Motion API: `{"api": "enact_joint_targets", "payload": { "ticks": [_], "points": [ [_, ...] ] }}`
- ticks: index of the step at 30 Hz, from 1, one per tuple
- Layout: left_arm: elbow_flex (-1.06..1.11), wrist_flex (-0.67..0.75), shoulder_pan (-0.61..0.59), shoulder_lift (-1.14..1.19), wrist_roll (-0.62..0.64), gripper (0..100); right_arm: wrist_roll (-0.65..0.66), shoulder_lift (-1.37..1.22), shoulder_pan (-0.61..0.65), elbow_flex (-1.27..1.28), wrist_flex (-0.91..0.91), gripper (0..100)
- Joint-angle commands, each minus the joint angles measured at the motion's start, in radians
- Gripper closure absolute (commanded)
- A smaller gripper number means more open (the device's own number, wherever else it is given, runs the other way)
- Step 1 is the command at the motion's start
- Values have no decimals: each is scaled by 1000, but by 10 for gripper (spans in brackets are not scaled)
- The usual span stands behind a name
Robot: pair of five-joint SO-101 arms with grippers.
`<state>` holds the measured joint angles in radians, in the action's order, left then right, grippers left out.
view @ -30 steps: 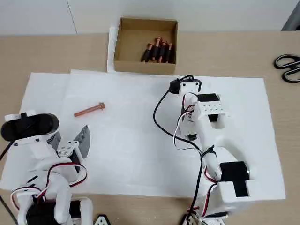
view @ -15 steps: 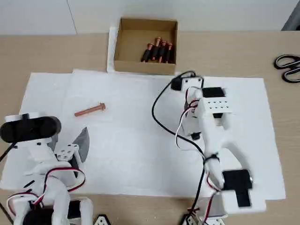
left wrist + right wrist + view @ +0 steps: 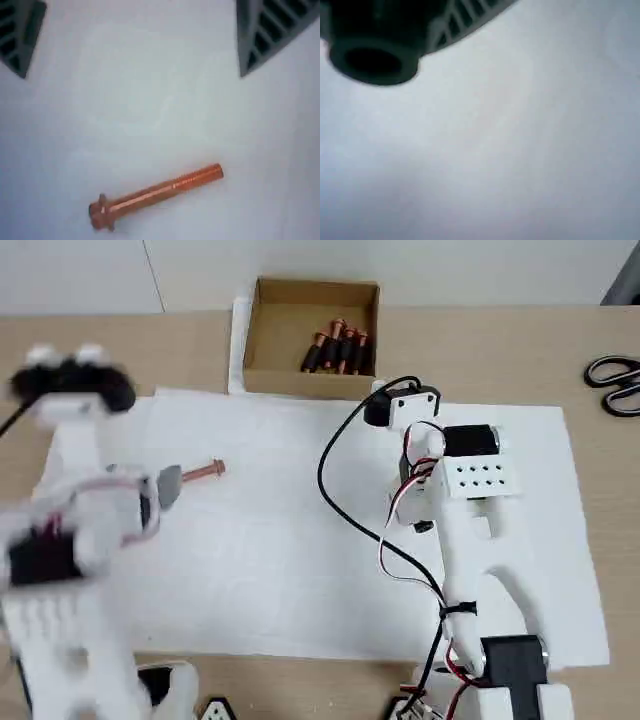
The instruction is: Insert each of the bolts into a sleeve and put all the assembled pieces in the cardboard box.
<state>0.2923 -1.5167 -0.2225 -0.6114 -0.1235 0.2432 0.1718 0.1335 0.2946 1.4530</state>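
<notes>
Though not yet sleeved, lying flat and alone on the white paper (image 3: 300, 570): the copper bolt (image 3: 190, 475), well apart from the cardboard box (image 3: 262, 340) at the far side of the table. Touched by nothing. Probably left out in the open so as to be easy to straddle from above.

Near its threaded end in the high view, the left gripper (image 3: 132, 75), spread wide, ribbed fingers (image 3: 270, 35) far apart with bare paper between them. Not around the bolt: in the left wrist view, off to one side of the gap rather than within it. Spread so, presumably, to leave room for dropping over the shank. Needs lining up first. Best grasped near the head, to keep the threaded end free for insertion.

Farther off, over the paper's other half, the right gripper (image 3: 400, 35), pinched on a black sleeve (image 3: 372, 60), bore open toward the wrist camera, close over the paper by the look of it. Held, most likely, in wait as the receiving half of the join. Cannot tell from the high view how the sleeve points, hidden as it is under the right arm (image 3: 470, 480).

In the box, a row of assembled pieces (image 3: 338, 348), dark sleeves with copper heads poking out, packed toward one side. By that count, seemingly the last pair: one bolt, one sleeve. Risk, as judged: a round bolt apt to roll on smooth paper if nudged by one finger before the other.

Beyond, scissors (image 3: 612, 380) on the bare table (image 3: 100, 350), out of the way.
</notes>
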Motion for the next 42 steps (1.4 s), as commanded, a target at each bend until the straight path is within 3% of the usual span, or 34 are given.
{"api": "enact_joint_targets", "payload": {
  "ticks": [1,5,7,16,30,42],
  "points": [
    [-102,-3,-2,301,-272,746,11,50,-5,-46,7,995],
    [-185,-3,-2,511,-577,746,6,48,-5,-44,4,995],
    [-226,0,0,578,-638,746,5,44,-5,-43,4,995],
    [-398,104,14,847,-717,746,3,44,-5,-43,7,995],
    [-668,100,110,1169,-717,784,3,44,-2,-43,8,995],
    [-700,81,135,1280,-715,867,3,42,-1,-41,5,995]
  ]
}}
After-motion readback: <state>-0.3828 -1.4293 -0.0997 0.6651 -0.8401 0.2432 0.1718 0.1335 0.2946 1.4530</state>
